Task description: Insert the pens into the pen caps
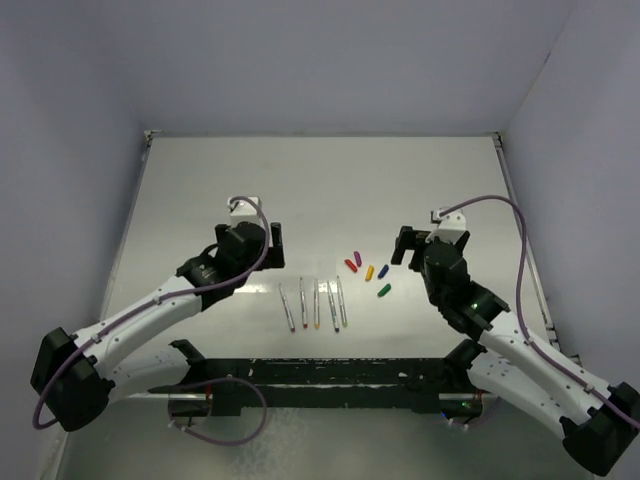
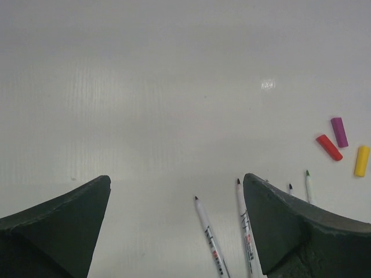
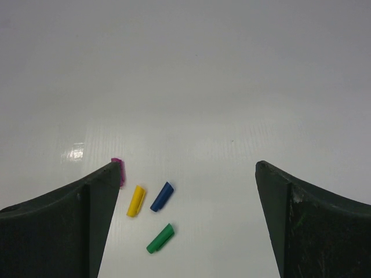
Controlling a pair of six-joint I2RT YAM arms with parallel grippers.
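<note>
On the pens (image 2: 208,234), black and red print is unreadable.

White pens (image 1: 316,305) (caps (image 1: 369,272) magenta, red, yellow, blue, green)

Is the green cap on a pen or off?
Off. The green cap lies loose on the table, apart from the row of pens, whose tips show bare in the left wrist view.

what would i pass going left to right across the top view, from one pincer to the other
left pincer → five pens in a row → pen caps in a cluster → right pincer
</note>
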